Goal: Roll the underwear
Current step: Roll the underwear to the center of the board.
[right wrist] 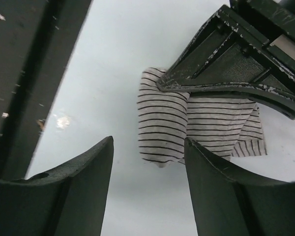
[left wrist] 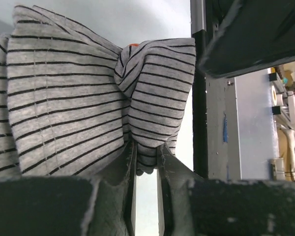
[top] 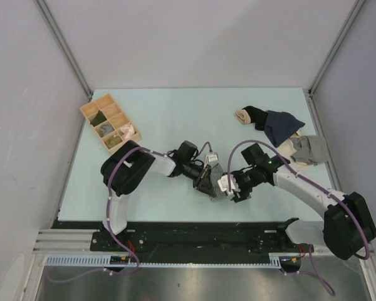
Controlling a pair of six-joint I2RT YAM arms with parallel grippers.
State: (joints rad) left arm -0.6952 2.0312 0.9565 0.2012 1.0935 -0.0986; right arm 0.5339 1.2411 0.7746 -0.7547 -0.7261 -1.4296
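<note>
Top: underwear [top: 217,178] lies on the table [top: 175,113] at its near-centre, between left gripper [top: 207,182] and right gripper [top: 234,186].
Left wrist: left gripper [left wrist: 146,164] narrow, pinching a fold of the striped underwear [left wrist: 69,98].
Right wrist: right gripper [right wrist: 148,142] wide, holding nothing. The underwear [right wrist: 162,125] lies just ahead on the table, partly under the left gripper.
</note>
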